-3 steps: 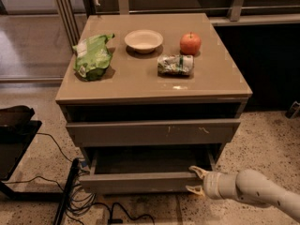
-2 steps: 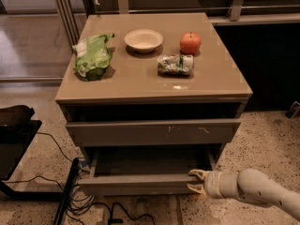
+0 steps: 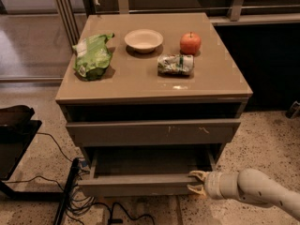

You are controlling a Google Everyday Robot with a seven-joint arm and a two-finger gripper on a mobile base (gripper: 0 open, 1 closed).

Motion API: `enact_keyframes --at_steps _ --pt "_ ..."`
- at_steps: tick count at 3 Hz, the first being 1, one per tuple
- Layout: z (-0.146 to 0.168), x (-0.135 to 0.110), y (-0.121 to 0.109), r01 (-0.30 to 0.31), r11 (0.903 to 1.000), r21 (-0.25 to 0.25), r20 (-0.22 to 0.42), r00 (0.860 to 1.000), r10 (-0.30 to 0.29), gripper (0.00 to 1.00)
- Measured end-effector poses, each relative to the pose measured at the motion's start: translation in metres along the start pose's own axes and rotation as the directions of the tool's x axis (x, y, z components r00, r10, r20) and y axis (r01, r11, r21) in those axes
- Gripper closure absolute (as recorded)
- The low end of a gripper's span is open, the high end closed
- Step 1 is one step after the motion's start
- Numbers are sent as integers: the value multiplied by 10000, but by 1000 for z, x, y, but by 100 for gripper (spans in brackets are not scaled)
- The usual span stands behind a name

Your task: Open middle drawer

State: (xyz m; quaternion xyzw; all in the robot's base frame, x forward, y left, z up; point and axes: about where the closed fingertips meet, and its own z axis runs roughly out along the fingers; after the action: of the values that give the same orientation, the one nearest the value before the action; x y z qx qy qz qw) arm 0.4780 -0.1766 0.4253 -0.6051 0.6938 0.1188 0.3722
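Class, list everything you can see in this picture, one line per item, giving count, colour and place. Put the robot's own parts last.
cabinet: one, taupe, centre, on a speckled floor
green bag: one, green, left of the cabinet top
bowl: one, cream, back centre of the top
apple: one, orange-red, right of the bowl
crushed can: one, silver and green, in front of the apple
scratched drawer: one, taupe-grey, just under the top
middle drawer: one, taupe-grey, below it, pulled out
cables: several, black, floor at lower left
arm: one, off-white, entering from lower right
gripper: one, pale, at the middle drawer front's right end
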Motion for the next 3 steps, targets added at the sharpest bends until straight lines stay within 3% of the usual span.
enact_keyframes --at_steps 2,3 --pt "0 0 0 0 10000 -1 1 10000 0 58" --pt "0 0 0 0 10000 -1 1 10000 0 61"
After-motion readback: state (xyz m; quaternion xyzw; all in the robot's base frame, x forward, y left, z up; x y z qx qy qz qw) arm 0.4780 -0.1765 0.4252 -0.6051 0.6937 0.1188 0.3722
